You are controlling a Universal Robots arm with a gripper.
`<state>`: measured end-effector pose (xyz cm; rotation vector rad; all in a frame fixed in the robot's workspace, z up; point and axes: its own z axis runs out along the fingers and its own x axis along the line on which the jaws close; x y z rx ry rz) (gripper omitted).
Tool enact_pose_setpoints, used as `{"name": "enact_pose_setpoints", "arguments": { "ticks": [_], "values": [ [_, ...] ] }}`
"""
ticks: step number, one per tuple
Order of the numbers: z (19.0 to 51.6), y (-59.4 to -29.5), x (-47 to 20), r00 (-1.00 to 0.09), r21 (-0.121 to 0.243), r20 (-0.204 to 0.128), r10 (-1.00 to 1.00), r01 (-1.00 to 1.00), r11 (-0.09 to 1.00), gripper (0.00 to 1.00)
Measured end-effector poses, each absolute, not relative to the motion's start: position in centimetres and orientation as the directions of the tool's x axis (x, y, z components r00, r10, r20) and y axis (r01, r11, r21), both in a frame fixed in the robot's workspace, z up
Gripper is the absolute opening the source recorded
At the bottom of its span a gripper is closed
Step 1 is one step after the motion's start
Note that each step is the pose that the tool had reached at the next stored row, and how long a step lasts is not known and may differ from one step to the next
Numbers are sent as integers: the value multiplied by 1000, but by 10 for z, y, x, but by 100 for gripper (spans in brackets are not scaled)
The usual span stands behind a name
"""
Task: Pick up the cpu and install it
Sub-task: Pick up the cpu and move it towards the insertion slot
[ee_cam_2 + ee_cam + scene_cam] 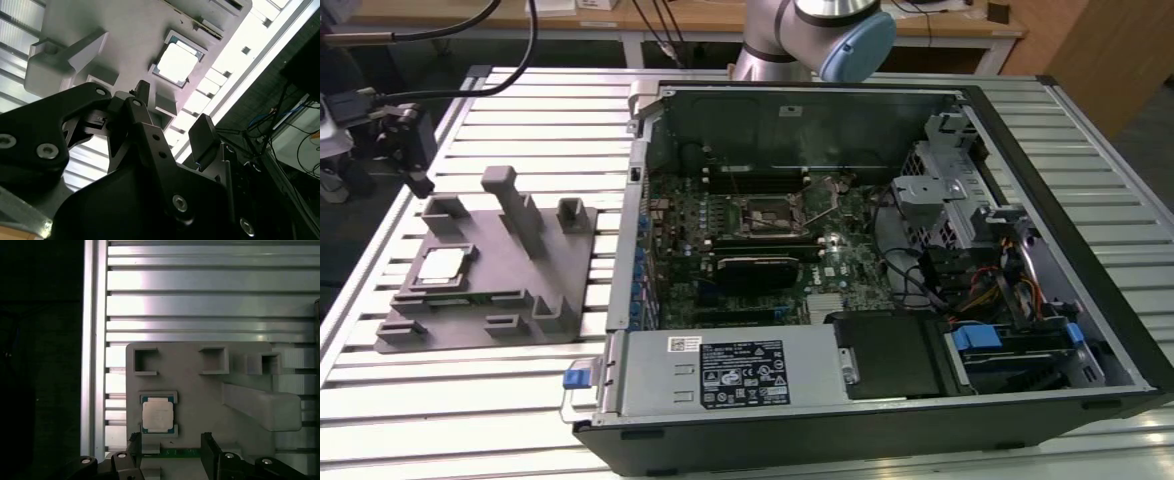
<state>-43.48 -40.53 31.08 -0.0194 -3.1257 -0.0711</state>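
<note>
The cpu (pixel 443 266) is a small square chip with a pale silver top. It lies flat in a shallow recess of the grey fixture (pixel 494 290), at the exterior view's left. In both wrist views the cpu (pixel 158 415) (pixel 177 62) sits just beyond the black fingertips. My gripper (pixel 171 442) (pixel 172 117) is open with nothing between its fingers. It hovers above the fixture, apart from the chip. In the exterior view the gripper (pixel 416 178) hangs over the fixture's far left corner.
An open computer case (pixel 1014 130) lies to the exterior view's right of the fixture, its motherboard socket (pixel 767 212) exposed. Upright grey posts (pixel 514 205) rise from the fixture near the chip. Everything rests on a slatted aluminium table (pixel 480 400), whose edge (pixel 90 365) runs close by.
</note>
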Motion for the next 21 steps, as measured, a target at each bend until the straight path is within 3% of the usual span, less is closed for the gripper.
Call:
{"name": "enact_pose_setpoints", "arguments": {
  "ticks": [21],
  "values": [
    [300,-405,-435,-1000,46,15,9,10,999,59]
  ]
}}
